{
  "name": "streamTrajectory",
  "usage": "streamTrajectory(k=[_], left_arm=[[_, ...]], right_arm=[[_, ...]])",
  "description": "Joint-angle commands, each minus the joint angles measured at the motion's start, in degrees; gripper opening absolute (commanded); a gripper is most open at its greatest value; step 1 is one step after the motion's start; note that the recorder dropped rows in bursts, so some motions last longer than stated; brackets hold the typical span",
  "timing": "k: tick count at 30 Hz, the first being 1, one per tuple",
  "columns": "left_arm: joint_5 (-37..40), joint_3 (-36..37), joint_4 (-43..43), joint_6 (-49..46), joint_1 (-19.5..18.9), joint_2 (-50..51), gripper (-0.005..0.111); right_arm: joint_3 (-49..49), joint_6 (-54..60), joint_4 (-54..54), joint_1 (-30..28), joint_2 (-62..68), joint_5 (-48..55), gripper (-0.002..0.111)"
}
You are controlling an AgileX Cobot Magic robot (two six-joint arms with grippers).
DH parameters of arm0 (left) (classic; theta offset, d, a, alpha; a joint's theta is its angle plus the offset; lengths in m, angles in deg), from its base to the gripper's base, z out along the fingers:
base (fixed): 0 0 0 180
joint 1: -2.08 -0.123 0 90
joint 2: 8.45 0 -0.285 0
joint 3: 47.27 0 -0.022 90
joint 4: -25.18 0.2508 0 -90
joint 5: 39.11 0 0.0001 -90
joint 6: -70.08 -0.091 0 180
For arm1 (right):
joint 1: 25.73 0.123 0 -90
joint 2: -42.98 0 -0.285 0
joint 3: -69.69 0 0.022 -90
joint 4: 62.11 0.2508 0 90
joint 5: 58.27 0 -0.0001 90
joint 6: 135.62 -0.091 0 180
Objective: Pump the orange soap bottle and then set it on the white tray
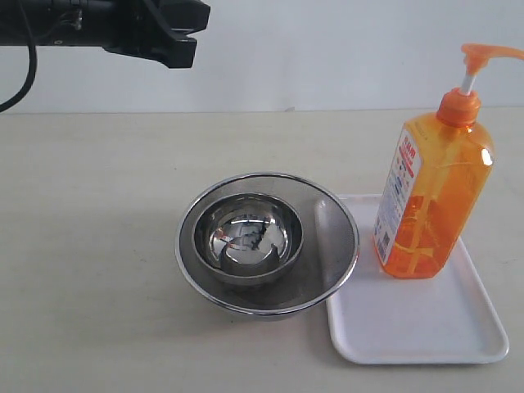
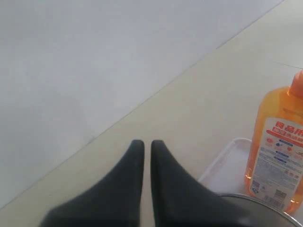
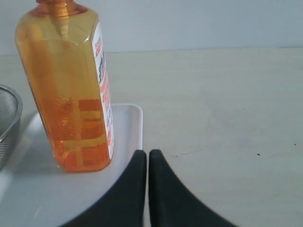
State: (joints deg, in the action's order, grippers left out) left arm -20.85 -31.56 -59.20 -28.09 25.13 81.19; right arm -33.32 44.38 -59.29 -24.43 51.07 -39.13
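Note:
The orange soap bottle (image 1: 432,196) stands upright on the white tray (image 1: 426,327), at the tray's far end; its pump head (image 1: 483,56) points right. Both also show in the right wrist view, the bottle (image 3: 66,90) on the tray (image 3: 128,127), and in the left wrist view, the bottle (image 2: 279,156) on the tray (image 2: 227,163). My right gripper (image 3: 147,153) is shut and empty, away from the tray and apart from the bottle. My left gripper (image 2: 143,143) is shut and empty, held high; it shows at the exterior view's top left.
Two nested round steel bowls (image 1: 266,241) sit at the table's middle, the outer rim touching the tray's left edge. The bowl rim also shows in the right wrist view (image 3: 9,118). A pale wall backs the table.

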Motion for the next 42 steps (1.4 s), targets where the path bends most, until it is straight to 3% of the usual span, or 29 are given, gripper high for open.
streamTrajectory(k=[1,11,19,25,33,38,41,42], left_arm=[[-6.2,1.0,-0.6,-0.1,0.0,-1.6,0.005],[-17.2,6.2,-0.7,2.5,-1.4,-20.5,0.005],[-17.8,14.8,-0.6,4.9,-10.9,-41.1,0.005],[-17.2,25.6,-0.6,9.9,-18.8,-56.0,0.005],[-16.7,36.1,-0.6,10.1,-19.8,-68.5,0.005],[-17.2,39.6,0.2,21.4,-19.8,-70.1,0.005],[-16.2,43.4,13.3,35.3,-19.8,-70.0,0.005],[-15.1,45.1,23.5,44.4,-19.8,-70.0,0.005]], right_arm=[[0.2,0.0,0.0,-0.1,-0.3,-0.1,0.0],[0.2,0.0,0.0,-0.1,-0.3,-0.1,0.0],[0.2,0.0,0.0,-0.1,-0.3,-0.1,0.0],[0.2,0.0,0.0,-0.1,-0.3,-0.1,0.0],[0.2,0.0,0.0,-0.1,-0.3,-0.1,0.0],[0.2,0.0,0.0,-0.1,-0.3,-0.1,0.0],[0.2,0.0,-0.2,-0.1,-0.3,-0.1,0.0],[0.2,0.0,-0.2,-0.1,-0.3,-0.1,0.0]])
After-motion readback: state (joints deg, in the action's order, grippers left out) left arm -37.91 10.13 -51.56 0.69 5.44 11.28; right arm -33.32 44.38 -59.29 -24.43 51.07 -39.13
